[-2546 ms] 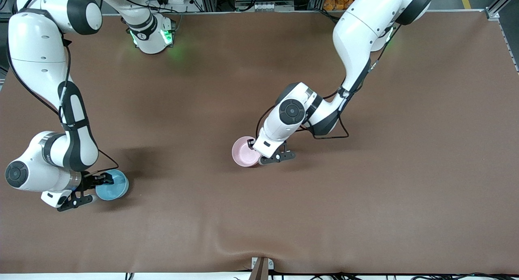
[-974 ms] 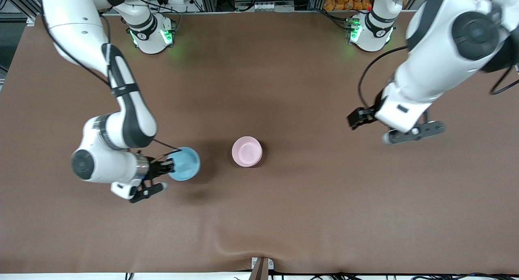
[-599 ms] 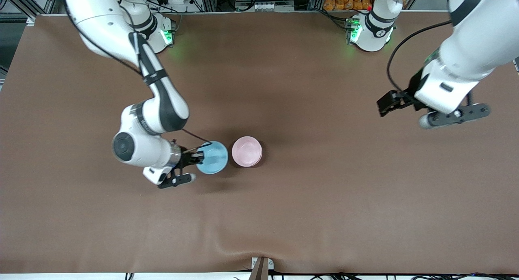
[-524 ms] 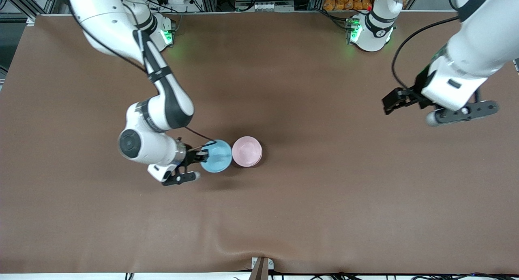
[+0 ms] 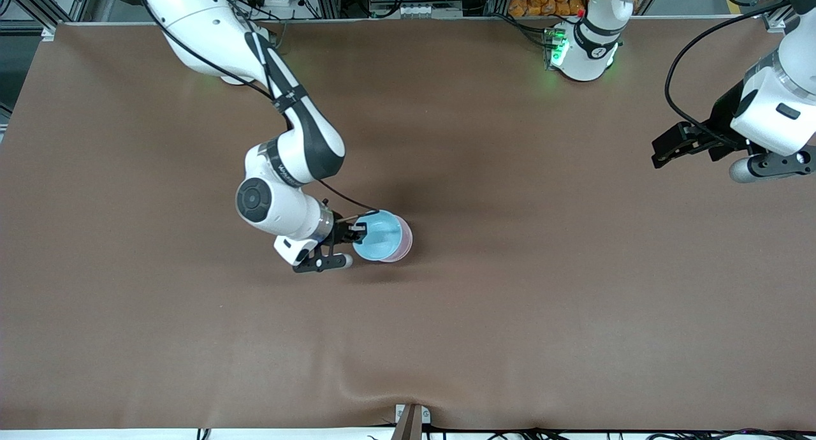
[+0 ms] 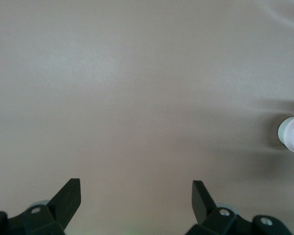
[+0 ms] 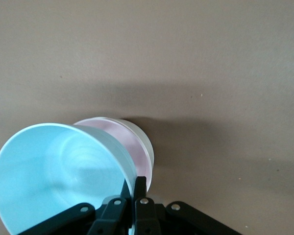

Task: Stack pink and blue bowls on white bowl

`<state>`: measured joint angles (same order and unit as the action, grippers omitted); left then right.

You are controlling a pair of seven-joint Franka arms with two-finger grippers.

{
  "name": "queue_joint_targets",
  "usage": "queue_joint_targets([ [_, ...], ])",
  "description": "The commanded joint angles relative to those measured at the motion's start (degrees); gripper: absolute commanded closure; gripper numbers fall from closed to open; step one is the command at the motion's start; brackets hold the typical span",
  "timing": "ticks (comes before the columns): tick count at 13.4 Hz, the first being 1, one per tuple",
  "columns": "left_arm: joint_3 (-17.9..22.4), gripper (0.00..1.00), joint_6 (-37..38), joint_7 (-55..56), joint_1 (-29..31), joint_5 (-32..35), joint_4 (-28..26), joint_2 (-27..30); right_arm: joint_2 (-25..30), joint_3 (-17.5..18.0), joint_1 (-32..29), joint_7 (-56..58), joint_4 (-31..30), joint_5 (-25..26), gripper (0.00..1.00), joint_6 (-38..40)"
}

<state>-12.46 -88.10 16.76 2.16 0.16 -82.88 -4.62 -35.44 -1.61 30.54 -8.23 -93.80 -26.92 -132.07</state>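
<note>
My right gripper [image 5: 357,232] pinches the rim of the glossy sky-blue round bowl [image 5: 377,236], holding it over the pale pink glossy bowl [image 5: 404,237], which sits nested in the plain white bowl [image 7: 146,141] mid-table; my left gripper [image 6: 136,197] waits, fingers spread, over the brown table [image 5: 510,287] well apart from that stack, toward the left arm's end.

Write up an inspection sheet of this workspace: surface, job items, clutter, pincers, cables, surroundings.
Surface: brown mat, wrinkled at the edge nearest the front camera.
Job's things: blue bowl held over the pink bowl; in the right wrist view a white bowl shows under the pink one.
Clutter: nothing seen.
Pincers: right pincer shut on the blue bowl's rim; left pincer open, empty, waiting over the left arm's end of the table.
Cables: black cables loop along both arms.
Surroundings: equipment racks past the arm bases.
</note>
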Motion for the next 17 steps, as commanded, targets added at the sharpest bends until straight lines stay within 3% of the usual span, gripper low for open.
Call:
queue_joint_targets([
  [1,-0.55,0.00,-2.78,-3.57,1.62,0.72,-4.48,3.30,0.99,-0.50,0.92,-0.30,-2.61,-1.56,1.00,-1.53],
  [15,-0.37,0.00,-2.34,-6.82,3.37,0.81,-2.46,3.30,-1.03,-0.50,3.03,0.58,-2.70,-1.56,1.00,-5.22],
  [16,-0.37,0.00,-2.25,-7.69,3.38,0.81,-2.46,3.30,-1.03,-0.50,3.03,0.58,-2.70,-1.56,0.97,-5.22],
  [17,-0.29,0.00,-2.17,-9.09,3.55,0.55,-2.64,3.56,-1.03,-0.50,2.95,0.76,-2.62,-1.56,0.56,-5.39],
])
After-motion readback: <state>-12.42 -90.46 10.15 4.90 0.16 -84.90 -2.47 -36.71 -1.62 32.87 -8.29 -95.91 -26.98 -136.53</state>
